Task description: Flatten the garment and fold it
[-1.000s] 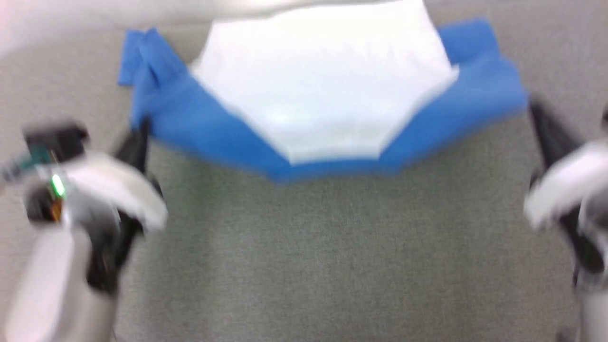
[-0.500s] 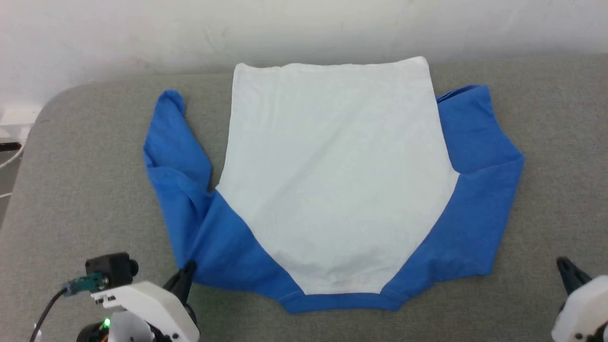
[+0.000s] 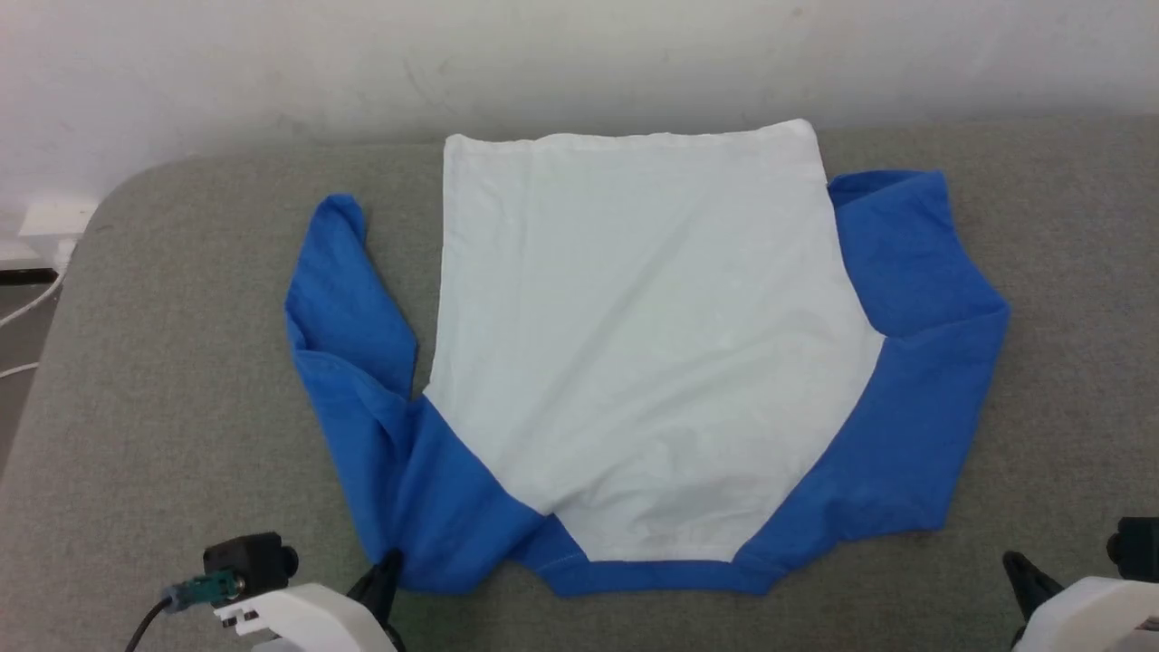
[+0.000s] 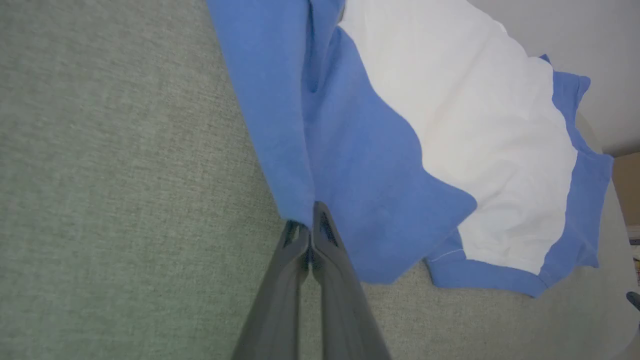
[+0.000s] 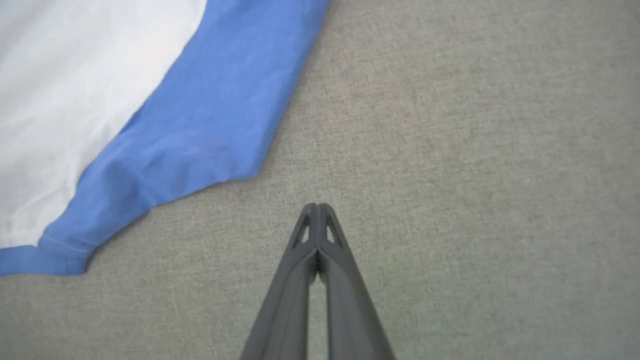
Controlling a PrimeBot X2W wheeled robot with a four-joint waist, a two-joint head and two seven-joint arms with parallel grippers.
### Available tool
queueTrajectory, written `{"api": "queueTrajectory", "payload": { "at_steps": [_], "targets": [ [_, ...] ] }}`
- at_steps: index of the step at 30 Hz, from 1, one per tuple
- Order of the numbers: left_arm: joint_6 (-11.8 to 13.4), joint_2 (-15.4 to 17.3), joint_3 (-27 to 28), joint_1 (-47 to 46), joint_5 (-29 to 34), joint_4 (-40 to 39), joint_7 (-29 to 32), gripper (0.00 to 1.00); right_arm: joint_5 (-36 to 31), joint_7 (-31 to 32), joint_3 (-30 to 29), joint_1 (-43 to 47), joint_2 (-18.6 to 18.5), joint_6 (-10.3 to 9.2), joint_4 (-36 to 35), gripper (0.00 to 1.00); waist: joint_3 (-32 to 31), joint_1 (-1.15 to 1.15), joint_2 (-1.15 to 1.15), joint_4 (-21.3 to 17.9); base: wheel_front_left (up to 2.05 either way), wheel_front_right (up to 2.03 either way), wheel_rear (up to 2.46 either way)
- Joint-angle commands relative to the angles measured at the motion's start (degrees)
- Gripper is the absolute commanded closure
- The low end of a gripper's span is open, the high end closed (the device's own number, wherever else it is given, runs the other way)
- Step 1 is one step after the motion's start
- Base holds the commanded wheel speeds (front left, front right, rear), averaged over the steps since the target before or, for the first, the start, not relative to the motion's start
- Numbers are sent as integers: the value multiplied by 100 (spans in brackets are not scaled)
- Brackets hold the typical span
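Note:
The garment [image 3: 634, 335] lies spread on a grey cushioned surface [image 3: 181, 362], white body up. Its blue sleeves are folded in at both sides and the blue neckband [image 3: 652, 575] is nearest me. My left gripper [image 3: 385, 572] sits at the lower-left sleeve corner. In the left wrist view the left gripper [image 4: 308, 220] is shut, with the sleeve edge [image 4: 280, 150] caught between its tips. My right gripper [image 3: 1019, 570] hovers over bare cushion, right of the shirt. In the right wrist view the right gripper [image 5: 317, 207] is shut on nothing, a short way from the blue sleeve [image 5: 210, 115].
A white wall [image 3: 579, 54] runs behind the cushion's far edge. The cushion's rounded left corner [image 3: 100, 208] drops off to a floor with a white cable [image 3: 27, 308]. Bare cushion lies in front of and beside the shirt.
The head camera raised its aim and settled from a blur. The lower-left sleeve has bunched inward toward the neckband as the left gripper shifted right. The right gripper stays apart from the cloth.

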Motion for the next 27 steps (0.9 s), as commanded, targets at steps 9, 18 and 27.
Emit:
{"api": "queueTrajectory", "payload": {
  "at_steps": [9, 18, 27],
  "targets": [
    [-257, -136, -25, -295, 2, 398, -386, 100, 130, -1087, 276, -477, 7, -5, 299, 0, 17, 0, 0, 38, 0, 0, 0],
    [-361, -149, -35, -502, 3, 446, -517, 100, -110, -1761, 495, -1629, 7, -5, 575, 0, 188, 0, 0, 190, 0, 0, 0],
    [-466, -226, -169, -874, 47, 345, -559, 100, -644, -1806, 245, -3483, -8, -5, 1895, 0, 579, 0, 0, 571, 0, 0, 0]
  ]
}}
